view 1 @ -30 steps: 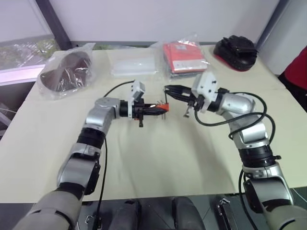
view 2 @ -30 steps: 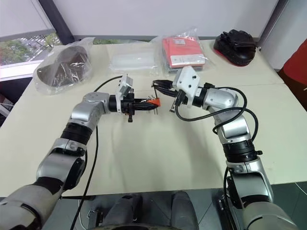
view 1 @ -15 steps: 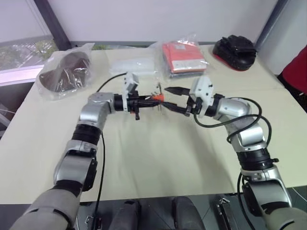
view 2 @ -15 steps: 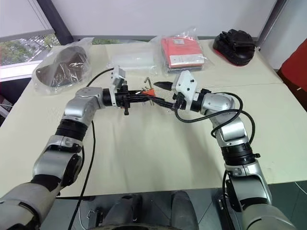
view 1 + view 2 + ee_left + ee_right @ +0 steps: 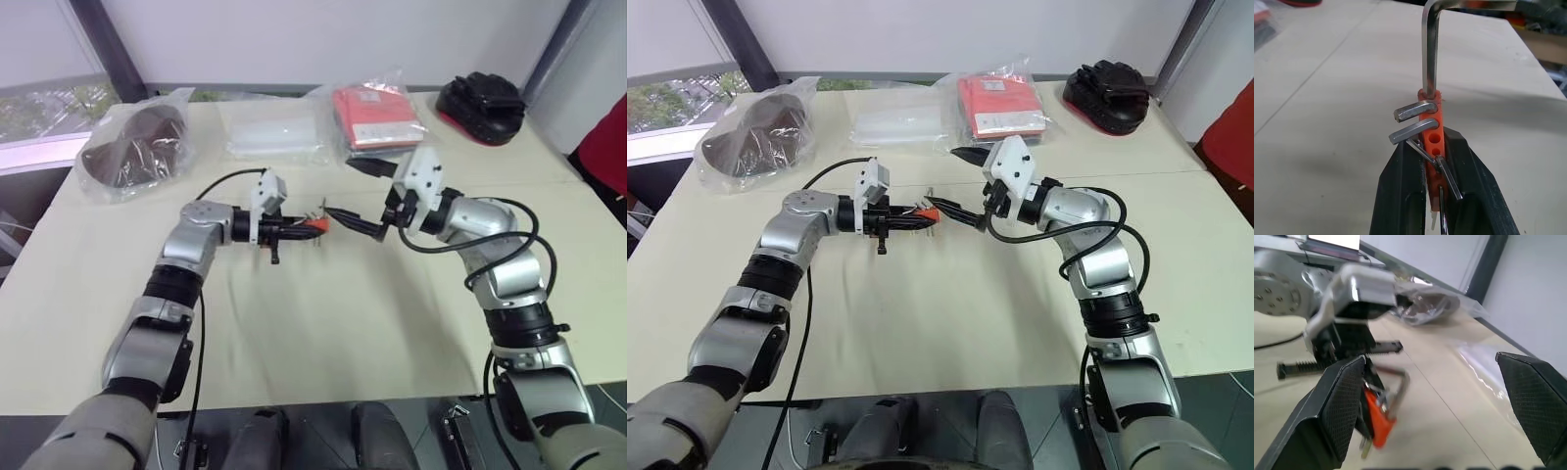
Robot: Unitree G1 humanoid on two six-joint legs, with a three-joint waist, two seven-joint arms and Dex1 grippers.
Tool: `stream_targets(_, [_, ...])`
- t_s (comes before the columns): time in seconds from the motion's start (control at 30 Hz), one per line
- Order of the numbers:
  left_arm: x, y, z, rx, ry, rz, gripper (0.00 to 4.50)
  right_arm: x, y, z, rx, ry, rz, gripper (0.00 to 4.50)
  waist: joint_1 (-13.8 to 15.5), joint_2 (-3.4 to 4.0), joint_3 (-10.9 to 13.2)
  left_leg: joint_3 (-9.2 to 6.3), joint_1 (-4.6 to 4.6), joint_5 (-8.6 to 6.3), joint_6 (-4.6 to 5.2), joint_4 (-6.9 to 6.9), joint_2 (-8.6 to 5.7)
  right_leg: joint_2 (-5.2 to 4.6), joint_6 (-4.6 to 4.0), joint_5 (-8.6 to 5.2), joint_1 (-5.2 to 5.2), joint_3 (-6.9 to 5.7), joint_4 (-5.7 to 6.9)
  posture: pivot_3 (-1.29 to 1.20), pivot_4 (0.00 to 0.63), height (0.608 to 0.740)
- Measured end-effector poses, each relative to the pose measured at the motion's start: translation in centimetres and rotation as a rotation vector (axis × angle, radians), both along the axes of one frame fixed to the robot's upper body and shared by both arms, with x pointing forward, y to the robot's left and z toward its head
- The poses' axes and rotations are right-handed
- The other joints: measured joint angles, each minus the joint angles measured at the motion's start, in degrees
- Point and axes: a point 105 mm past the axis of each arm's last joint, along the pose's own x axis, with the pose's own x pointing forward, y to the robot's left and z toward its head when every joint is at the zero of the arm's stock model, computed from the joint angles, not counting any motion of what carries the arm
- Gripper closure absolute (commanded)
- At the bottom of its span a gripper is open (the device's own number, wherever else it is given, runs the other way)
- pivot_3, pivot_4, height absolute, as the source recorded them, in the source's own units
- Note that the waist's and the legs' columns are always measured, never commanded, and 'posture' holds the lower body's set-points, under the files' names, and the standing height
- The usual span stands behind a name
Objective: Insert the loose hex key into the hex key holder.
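Cream bench carries bagged items along your far edge. Your left gripper is clenched on the orange-red hex key holder, held above the bench at centre. Loose hex key stands with its long leg seated in the holder's end hole, bent end on top. Your right gripper is spread wide, released, fingers to the right of the holder, one tip at the loose key's bent end.
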Motion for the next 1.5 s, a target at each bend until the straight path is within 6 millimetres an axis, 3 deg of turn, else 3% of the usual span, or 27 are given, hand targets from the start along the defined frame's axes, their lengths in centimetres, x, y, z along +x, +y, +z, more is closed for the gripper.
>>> stream_targets(0.2, [-0.7, -0.2, -0.2, -0.007, 0.003, -0.016, 4.50, -0.8, 0.7, -0.9, -0.026, 0.027, 0.039, 0.06, 0.0, 0.00, 0.0, 0.00, 0.00, 0.00, 0.00, 0.01, 0.00, 0.00, 0.00, 0.00, 0.00, 0.00, 0.01, 0.00, 0.150, 0.740])
stream_targets(0.23, [-0.8, -0.3, -0.3, -0.012, 0.015, -0.018, 4.50, -0.8, 0.7, -1.0, -0.026, 0.030, 0.038, 0.29, 0.0, 0.00, 0.0, 0.00, 0.00, 0.00, 0.00, 0.01, 0.00, 0.00, 0.00, 0.00, 0.00, 0.00, 0.01, 0.00, 0.150, 0.740])
stream_targets(0.33, [-1.0, -0.5, 0.0, -0.026, 0.021, -0.031, 4.50, -0.8, 0.7, -1.0, -0.023, 0.029, 0.037, 1.33, 0.0, 0.00, 0.0, 0.00, 0.00, 0.00, 0.00, 0.01, 0.00, 0.00, 0.00, 0.00, 0.00, 0.00, 0.00, 0.00, 0.150, 0.740])
stream_targets(0.47, [-1.2, -0.6, 0.4, -0.036, 0.019, -0.041, 4.50, -0.9, 0.9, -1.0, -0.019, 0.030, 0.046, 3.58, 0.0, 0.00, 0.0, -0.01, 0.00, 0.00, 0.00, 0.01, 0.00, 0.00, 0.00, 0.00, 0.01, 0.00, 0.01, 0.00, 0.150, 0.740])
stream_targets(0.53, [-1.1, -0.4, 0.2, -0.034, 0.030, -0.034, 4.50, -0.9, 1.0, -1.0, -0.017, 0.025, 0.051, 4.48, 0.0, 0.00, 0.0, 0.00, 0.00, 0.00, 0.00, 0.00, 0.00, 0.00, 0.00, 0.00, 0.01, 0.00, 0.01, 0.00, 0.150, 0.740])
stream_targets(0.93, [-1.3, -0.6, 0.8, -0.042, 0.012, -0.040, 4.50, -0.7, 0.9, -1.5, -0.029, 0.045, 0.053, 4.48, 0.0, 0.00, 0.0, -0.01, 0.00, 0.00, 0.00, 0.01, 0.00, 0.00, 0.00, 0.00, 0.01, 0.00, 0.00, 0.00, 0.150, 0.740])
stream_targets(1.07, [-1.1, -0.5, 0.9, -0.045, 0.010, -0.026, 4.50, -0.9, 0.9, -1.5, -0.033, 0.048, 0.068, 3.21, 0.0, 0.00, 0.0, -0.01, 0.00, 0.00, 0.00, 0.01, 0.00, 0.00, 0.00, 0.00, 0.01, 0.00, 0.00, 0.00, 0.150, 0.740])
stream_targets(1.27, [-0.8, -0.4, 0.5, -0.027, -0.025, -0.011, 4.50, -0.7, 0.9, -1.2, -0.016, 0.034, 0.044, 0.08, 0.1, 0.00, 0.0, -0.01, 0.00, 0.00, 0.00, 0.01, 0.00, 0.00, 0.00, 0.00, 0.01, 0.00, 0.00, 0.00, 0.150, 0.740])
stream_targets(1.5, [-0.8, -0.5, 0.5, -0.030, -0.046, -0.011, 4.50, -0.4, 0.4, -1.1, -0.001, 0.071, 0.017, 0.08, 0.0, 0.00, 0.0, -0.01, 0.00, 0.00, 0.00, 0.01, 0.00, 0.00, 0.00, 0.00, 0.01, 0.00, 0.00, 0.00, 0.150, 0.740])
